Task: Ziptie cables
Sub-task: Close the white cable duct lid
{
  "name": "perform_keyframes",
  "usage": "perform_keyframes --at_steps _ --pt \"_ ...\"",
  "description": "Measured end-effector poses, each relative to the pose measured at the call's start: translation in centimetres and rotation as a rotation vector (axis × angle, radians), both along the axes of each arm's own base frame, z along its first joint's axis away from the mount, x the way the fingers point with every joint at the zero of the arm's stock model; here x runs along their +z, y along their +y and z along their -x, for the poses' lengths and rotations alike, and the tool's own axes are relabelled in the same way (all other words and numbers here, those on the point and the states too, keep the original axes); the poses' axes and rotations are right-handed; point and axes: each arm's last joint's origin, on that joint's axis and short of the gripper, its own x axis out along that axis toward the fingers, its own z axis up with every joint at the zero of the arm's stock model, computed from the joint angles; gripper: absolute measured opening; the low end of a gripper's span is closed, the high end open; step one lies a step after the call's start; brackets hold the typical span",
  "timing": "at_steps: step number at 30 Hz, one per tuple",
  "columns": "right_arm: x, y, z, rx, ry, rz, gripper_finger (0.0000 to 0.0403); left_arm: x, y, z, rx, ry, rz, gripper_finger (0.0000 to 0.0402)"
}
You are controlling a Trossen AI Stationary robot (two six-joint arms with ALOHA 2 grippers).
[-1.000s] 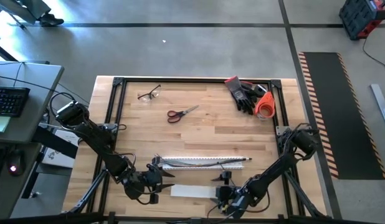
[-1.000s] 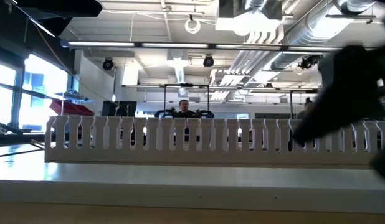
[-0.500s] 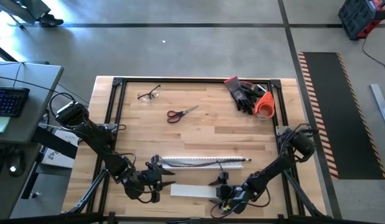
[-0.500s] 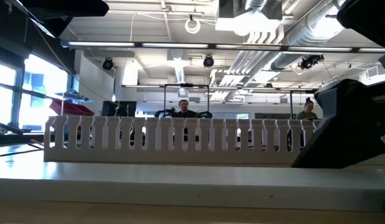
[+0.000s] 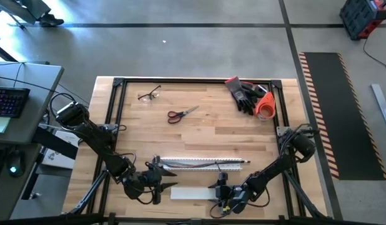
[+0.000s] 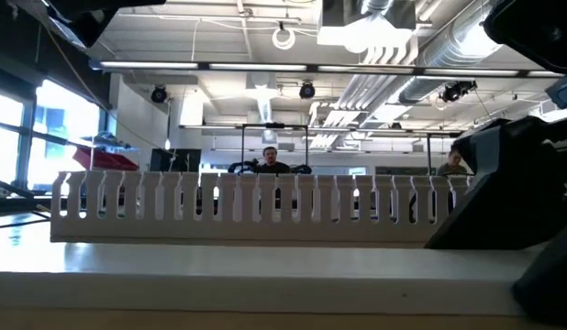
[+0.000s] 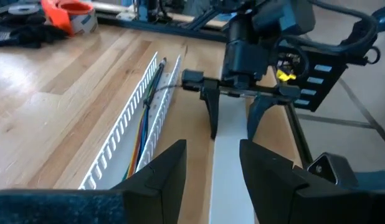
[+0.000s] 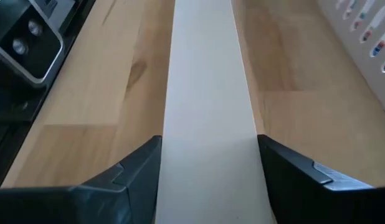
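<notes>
The cables lie lengthwise inside the white slotted duct, which rests on the table. A thin black strand runs along them; whether it is the ziptie I cannot tell. The flat white cover strip lies on the table near the front edge, parallel to the duct. My left gripper is part open, high above the table near the strip's left end, with bare wood showing beside the strip. My right gripper is open and low over the strip's right end, its fingers astride it. My right gripper comes slanting down from the table's right, its fingers standing along both long edges of the cover strip's right end. The strip lies flat on the table. Whether the fingers touch its edges I cannot tell.
Red-handled scissors, glasses, dark gloves and an orange tape roll lie toward the far edge. A black frame borders the table. People sit in the room behind.
My right gripper has come down to the table and moved a little toward the left, along the cover strip. The duct has slid slightly toward the table's left.
</notes>
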Motion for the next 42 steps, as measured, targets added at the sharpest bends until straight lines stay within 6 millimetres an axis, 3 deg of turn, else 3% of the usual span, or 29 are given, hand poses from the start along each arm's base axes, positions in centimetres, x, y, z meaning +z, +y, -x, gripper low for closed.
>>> perform_keyframes --at_steps 7,11,16,20,25,28,33,37,42 --pt "4.8 -1.5 -0.1 0.135 0.041 -0.01 0.0215 1.1 -0.1 -0.1 -0.023 -0.055 -0.009 0.0133" --pt "8.1 -2.3 -0.6 0.154 -0.011 -0.045 0.0215 2.8 -0.3 0.3 -0.042 -0.098 -0.049 0.0133" --pt "10.8 -3.7 -0.8 0.165 -0.013 0.025 0.0215 5.2 -0.6 1.3 -0.055 -0.156 -0.138 0.0133" --pt "14.1 -5.1 -1.7 0.173 -0.028 0.093 0.0215 6.5 -0.3 2.2 -0.052 -0.181 -0.191 0.0133" --pt "17.8 -8.1 -4.6 0.081 -0.016 0.126 0.0215 6.9 0.3 3.0 -0.057 -0.143 -0.252 0.0129" --pt "18.0 -9.9 -6.6 0.057 0.037 0.1 0.0215 6.7 0.6 3.3 -0.054 -0.113 -0.281 0.0105" --pt "17.3 -11.9 -9.5 0.042 0.1 0.086 0.0215 5.9 1.2 3.6 -0.011 -0.046 -0.347 0.0014" --pt "15.8 -12.5 -10.8 0.073 0.177 0.089 0.0215 4.2 1.9 4.0 0.006 0.021 -0.323 0.0005" --pt "15.9 -12.9 -11.1 0.065 0.206 0.082 0.0215 1.2 2.9 4.9 0.051 0.075 -0.271 0.0001"
